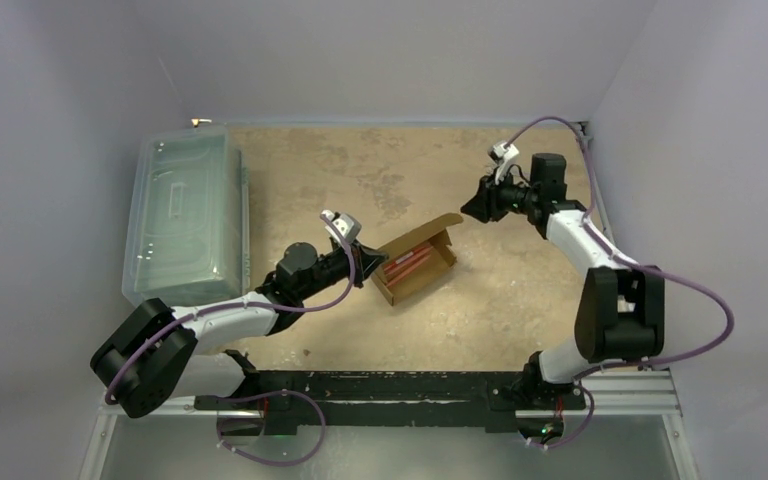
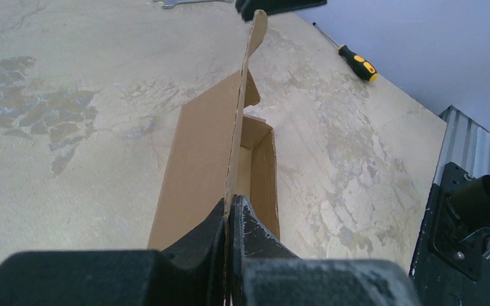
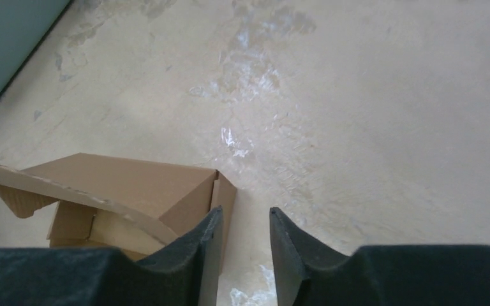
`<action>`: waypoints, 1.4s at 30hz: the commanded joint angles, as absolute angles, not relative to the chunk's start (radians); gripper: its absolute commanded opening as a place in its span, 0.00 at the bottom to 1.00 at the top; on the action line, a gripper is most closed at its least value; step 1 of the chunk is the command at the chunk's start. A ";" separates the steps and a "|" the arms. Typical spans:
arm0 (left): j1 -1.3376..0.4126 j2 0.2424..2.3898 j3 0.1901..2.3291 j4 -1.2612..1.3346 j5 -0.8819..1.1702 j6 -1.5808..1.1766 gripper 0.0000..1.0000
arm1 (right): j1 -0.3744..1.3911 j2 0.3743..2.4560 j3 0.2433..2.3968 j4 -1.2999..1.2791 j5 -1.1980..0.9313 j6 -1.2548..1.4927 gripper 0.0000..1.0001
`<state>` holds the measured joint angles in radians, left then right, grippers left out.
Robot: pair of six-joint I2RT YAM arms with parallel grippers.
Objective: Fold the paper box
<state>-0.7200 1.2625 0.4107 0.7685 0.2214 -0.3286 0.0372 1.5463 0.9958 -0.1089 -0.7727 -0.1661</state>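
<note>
Mottled beige worktop (image 1: 520, 290), centre frame, under brown corrugated paper box (image 1: 425, 272), left jaws clamped on its thin upright flap, right jaws apart nearby.

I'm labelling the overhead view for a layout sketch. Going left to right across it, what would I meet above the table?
clear plastic bin → left end effector, pinching a flap of the box → paper box → right end effector, open and clear of the box
</note>
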 commanded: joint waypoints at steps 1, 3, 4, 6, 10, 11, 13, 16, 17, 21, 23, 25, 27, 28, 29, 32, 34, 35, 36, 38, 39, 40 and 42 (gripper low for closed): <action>-0.714 1.271 0.436 0.739 0.249 -0.307 0.00 | 0.026 1.421 1.052 -0.130 -0.748 -0.272 0.39; -0.714 1.270 0.436 0.731 0.257 -0.306 0.00 | 0.023 1.378 1.055 -0.157 -0.772 -0.331 0.46; -0.714 1.271 0.436 0.727 0.261 -0.305 0.00 | 0.023 1.358 1.055 -0.173 -0.793 -0.362 0.50; -0.713 1.273 0.436 0.719 0.268 -0.305 0.00 | 0.023 1.324 1.055 -0.217 -0.925 -0.452 0.60; -0.714 1.272 0.435 0.700 0.281 -0.308 0.00 | 0.041 1.308 1.095 -0.480 -1.267 -0.797 0.89; -0.714 1.272 0.435 0.695 0.284 -0.308 0.00 | 0.057 1.309 1.113 -0.604 -1.309 -0.963 0.98; -0.715 1.272 0.436 0.686 0.288 -0.308 0.00 | 0.103 1.312 1.142 -0.781 -1.300 -1.201 0.99; -0.715 1.276 0.439 0.669 0.294 -0.308 0.00 | 0.198 1.340 1.180 -0.882 -1.175 -1.330 0.99; -0.714 1.276 0.440 0.665 0.298 -0.309 0.00 | 0.226 1.354 1.195 -0.890 -1.136 -1.345 0.99; -0.714 1.283 0.441 0.654 0.307 -0.313 0.00 | 0.303 1.407 1.248 -0.921 -1.034 -1.359 0.99; -0.714 1.292 0.442 0.652 0.312 -0.315 0.00 | 0.338 1.428 1.268 -0.910 -0.984 -1.337 0.98; -0.714 1.300 0.445 0.652 0.320 -0.317 0.00 | 0.366 1.452 1.287 -0.899 -0.943 -1.319 0.97; -0.714 1.307 0.446 0.650 0.325 -0.320 0.00 | 0.392 1.486 1.309 -0.903 -0.911 -1.307 0.95; -0.713 1.309 0.446 0.648 0.325 -0.320 0.00 | 0.404 1.506 1.320 -0.911 -0.898 -1.306 0.93; -0.713 1.310 0.445 0.647 0.326 -0.322 0.00 | 0.416 1.522 1.327 -0.916 -0.888 -1.305 0.92; -0.714 1.314 0.443 0.645 0.332 -0.324 0.00 | 0.445 1.556 1.324 -0.903 -0.854 -1.286 0.88; -0.714 1.320 0.440 0.645 0.334 -0.325 0.00 | 0.457 1.570 1.313 -0.885 -0.829 -1.267 0.85; -0.714 1.323 0.436 0.647 0.334 -0.326 0.00 | 0.460 1.579 1.310 -0.877 -0.821 -1.258 0.84; -0.714 1.326 0.434 0.649 0.336 -0.329 0.00 | 0.461 1.584 1.303 -0.871 -0.814 -1.254 0.83; -0.714 1.334 0.431 0.656 0.340 -0.333 0.00 | 0.464 1.603 1.288 -0.862 -0.803 -1.246 0.78; -0.714 1.337 0.429 0.659 0.342 -0.335 0.00 | 0.467 1.610 1.281 -0.857 -0.796 -1.246 0.76; -0.713 1.340 0.429 0.661 0.343 -0.338 0.00 | 0.470 1.618 1.274 -0.854 -0.788 -1.243 0.72; -0.714 1.346 0.428 0.660 0.345 -0.341 0.00 | 0.473 1.631 1.264 -0.852 -0.770 -1.243 0.65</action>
<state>-0.7200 1.3300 0.4152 0.6556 0.3298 -0.3256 0.4648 1.6169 1.2842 -0.8684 -0.8185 -1.2572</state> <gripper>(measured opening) 0.009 0.706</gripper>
